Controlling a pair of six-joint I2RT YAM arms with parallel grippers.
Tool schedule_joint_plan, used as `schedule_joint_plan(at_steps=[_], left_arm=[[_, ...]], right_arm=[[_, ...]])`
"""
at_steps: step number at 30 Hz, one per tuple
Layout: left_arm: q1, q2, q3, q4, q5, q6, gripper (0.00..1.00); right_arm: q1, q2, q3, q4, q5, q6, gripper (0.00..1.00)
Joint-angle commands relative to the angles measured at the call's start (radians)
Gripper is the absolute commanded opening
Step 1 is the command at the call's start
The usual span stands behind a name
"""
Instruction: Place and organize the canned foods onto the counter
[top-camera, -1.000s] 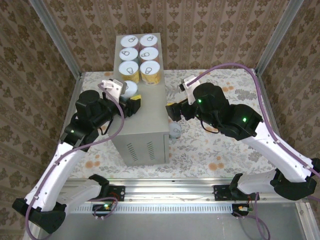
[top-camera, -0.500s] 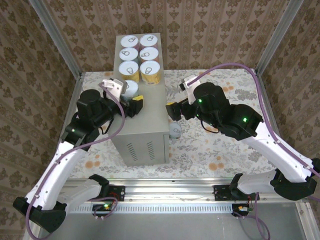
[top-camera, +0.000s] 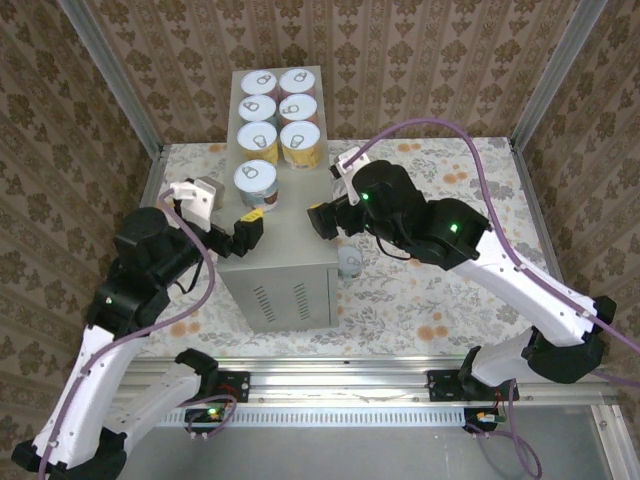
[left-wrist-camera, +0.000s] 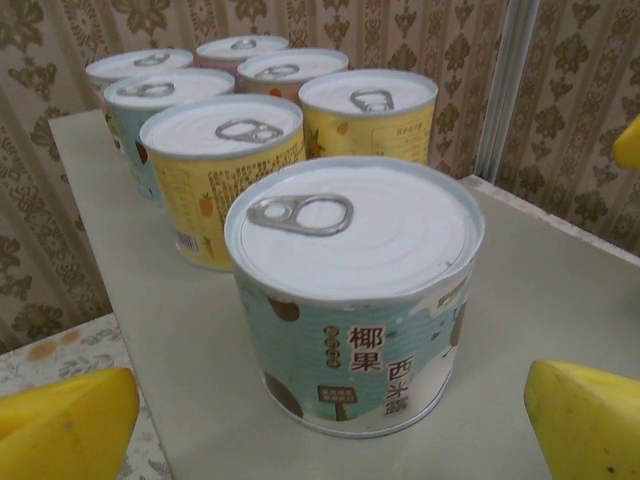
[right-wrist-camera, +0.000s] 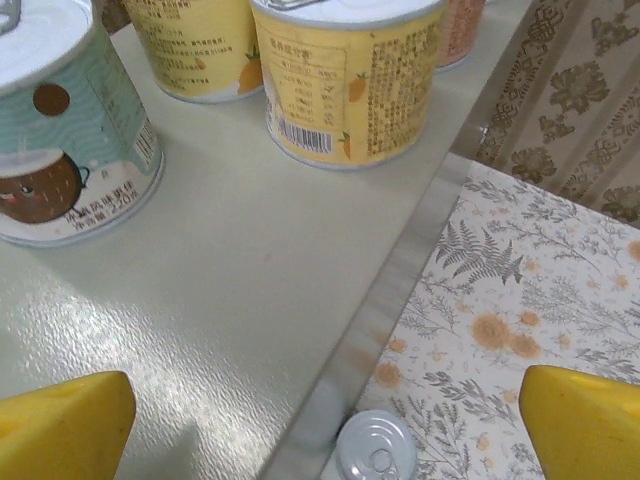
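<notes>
A: What is different from a second ago?

B: The left pincer (top-camera: 248, 228) has let go of the teal can (left-wrist-camera: 355, 300) and has moved back toward the near side. Its yellow fingers (left-wrist-camera: 62, 422) now stand wide, one on each side of the can and not touching it. The can stands upright on the desk (top-camera: 290, 245), just in front of the left yellow can (left-wrist-camera: 222, 175).

A: So how far along is the task?

B: Seven cans are on the desk: six in two rows at the back, and this one alone in front. I judge that one place beside it is free. The last can (right-wrist-camera: 375, 450) is on the flowered floor, close against the right side of the desk.

A: And the right pincer (top-camera: 320, 218)?

B: It has come nearer to the desk edge. It is wide and holds nothing, and the last can lies below it.

A: Can you read any writing?

B: On the teal can there are Chinese characters, "椰果" in big print. The right yellow can (right-wrist-camera: 345, 75) shows a barcode and a block of small text, too small to read
</notes>
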Motion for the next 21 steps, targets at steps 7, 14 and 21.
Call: schedule_joint_plan(at_steps=[7,14,21], left_arm=[[0.033,0.052,0.019,-0.005,0.003,0.02,1.0],[0.071,0.074,0.017,0.005,0.019,0.014,1.0],[0.108,0.106,0.02,0.017,0.062,0.0,0.99]], right_arm=[[0.013,0.026,0.025,0.011,0.055,0.033,1.0],[0.013,0.007,0.003,0.021,0.067,0.034,1.0],[0.013,-0.01,-0.021,0.029,0.072,0.038,1.0]])
